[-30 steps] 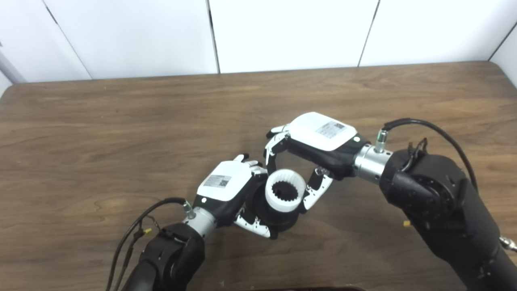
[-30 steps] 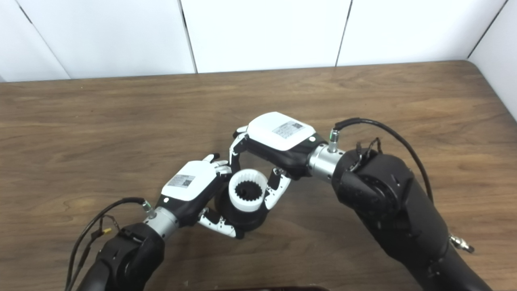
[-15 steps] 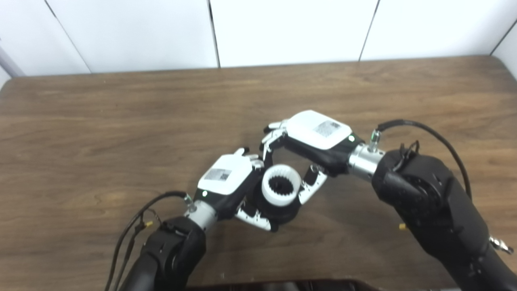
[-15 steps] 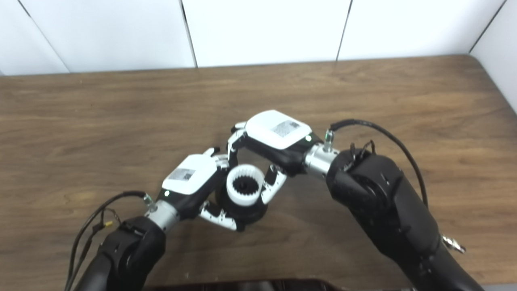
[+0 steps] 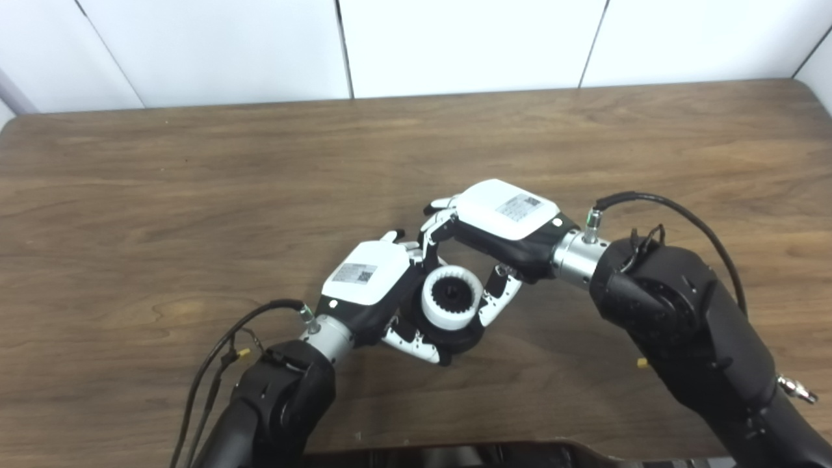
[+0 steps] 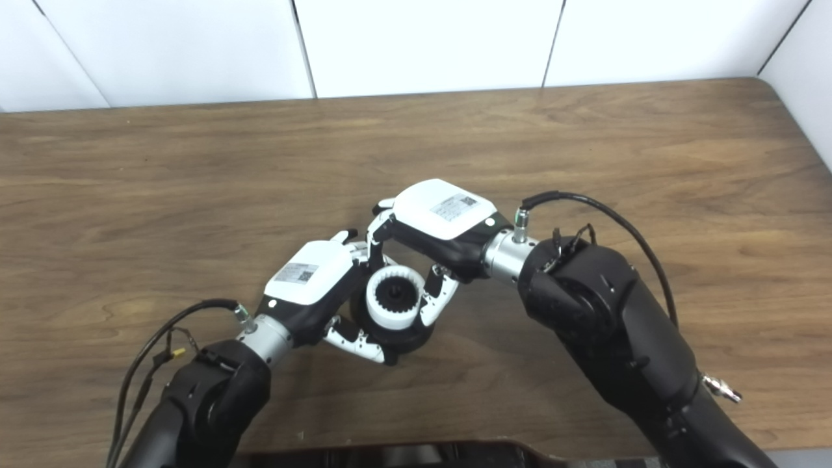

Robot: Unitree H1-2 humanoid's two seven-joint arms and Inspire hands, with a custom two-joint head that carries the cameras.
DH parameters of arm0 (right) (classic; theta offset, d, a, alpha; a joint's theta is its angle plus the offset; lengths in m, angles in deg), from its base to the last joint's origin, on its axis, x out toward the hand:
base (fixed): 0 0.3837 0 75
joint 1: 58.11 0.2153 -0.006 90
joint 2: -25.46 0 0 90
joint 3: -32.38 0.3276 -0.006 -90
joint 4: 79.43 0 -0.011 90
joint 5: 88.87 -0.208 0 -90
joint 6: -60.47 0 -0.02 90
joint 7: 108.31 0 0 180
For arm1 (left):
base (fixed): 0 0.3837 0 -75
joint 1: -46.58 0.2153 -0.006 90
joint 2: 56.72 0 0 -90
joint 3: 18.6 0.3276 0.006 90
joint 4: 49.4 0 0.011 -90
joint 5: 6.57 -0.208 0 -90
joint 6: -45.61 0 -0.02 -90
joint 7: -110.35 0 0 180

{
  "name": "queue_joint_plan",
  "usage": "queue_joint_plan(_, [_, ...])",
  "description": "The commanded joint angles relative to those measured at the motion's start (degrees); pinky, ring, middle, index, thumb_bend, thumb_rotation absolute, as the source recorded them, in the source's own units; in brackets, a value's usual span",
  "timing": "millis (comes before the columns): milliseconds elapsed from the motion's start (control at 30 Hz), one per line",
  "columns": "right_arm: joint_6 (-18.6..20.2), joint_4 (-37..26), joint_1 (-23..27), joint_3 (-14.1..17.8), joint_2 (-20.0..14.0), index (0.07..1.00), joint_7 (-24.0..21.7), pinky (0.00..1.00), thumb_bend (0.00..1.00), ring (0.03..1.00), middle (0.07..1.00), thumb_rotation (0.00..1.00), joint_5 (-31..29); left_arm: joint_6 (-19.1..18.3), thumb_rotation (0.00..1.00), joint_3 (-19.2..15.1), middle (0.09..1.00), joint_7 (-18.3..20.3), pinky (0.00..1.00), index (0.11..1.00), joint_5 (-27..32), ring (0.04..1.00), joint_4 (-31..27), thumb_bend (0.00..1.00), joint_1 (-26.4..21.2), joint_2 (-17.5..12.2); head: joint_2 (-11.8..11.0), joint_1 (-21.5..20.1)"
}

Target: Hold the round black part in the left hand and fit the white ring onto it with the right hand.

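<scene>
- Nearest the camera, both dark arms come up from the bottom edge, one on each side, and they meet around the middle of the wooden counter (image 5: 195,182).
- The left hand (image 5: 370,286) is wrapped around the round black part (image 5: 455,335); its white thumb (image 5: 413,344) curls under the near side, and the fingers are partly hidden behind the part.
- The round black part sits low over the counter, and I can't tell if it's actually resting on the wood or held just off it.
- The white ring (image 5: 451,299) is on top of the black part with its toothed inside facing up, and a dark toothed hub shows in the hole.
- The right hand (image 5: 504,221) reaches in from the far right side and pinches the white ring: the thumb (image 5: 497,299) is on the ring's right edge, and the other fingers come down on its far-left edge next to the left hand.
- A black cable (image 5: 676,211) loops up from the right wrist.
- At the far end, the counter meets a white panelled wall (image 5: 455,39).
</scene>
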Motion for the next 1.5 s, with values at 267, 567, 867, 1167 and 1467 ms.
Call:
queue_joint_plan(267, [-0.93,-1.1,0.93,-1.07,0.33,0.485,-0.64,0.9,0.53,0.91,0.782,0.14,1.4,-0.61,0.06,0.54,0.78,2.28,1.0,0.479,-0.93,0.891,0.82,0.53,-0.51,-0.27,-0.17,-0.17])
queue_joint_plan(567, [1.3,-2.14,2.49,0.91,0.79,0.593,-1.59,0.89,0.96,0.909,0.783,0.29,0.47,-0.28,0.06,0.51,0.779,1.83,1.0,0.478,-0.71,0.893,1.5,0.53,-0.37,-0.47,-1.11,-0.2])
queue_joint_plan(867, [3.89,-5.54,6.91,4.96,1.03,0.6,-4.25,0.88,1.0,0.912,0.783,0.31,-1.01,0.5,0.06,0.39,0.781,0.46,1.0,0.478,-0.9,0.891,2.66,0.53,-0.23,-0.67,-1.86,-0.29])
queue_joint_plan(1167, [5.93,-7.56,9.85,6.74,0.52,0.607,-7.36,0.86,1.0,0.909,0.784,0.33,-1.54,0.53,0.06,0.13,0.781,0.31,1.0,0.479,-0.53,0.891,2.8,0.53,-0.06,-0.92,-1.96,-0.38])
queue_joint_plan(1467, [6.41,-7.45,9.35,7.16,0.48,0.607,-7.41,0.85,1.0,0.904,0.782,0.33,-1.73,0.84,0.06,0.04,0.765,-1.03,1.0,0.48,-0.9,0.869,3.39,0.53,0.06,-1.1,-2.06,-0.38])
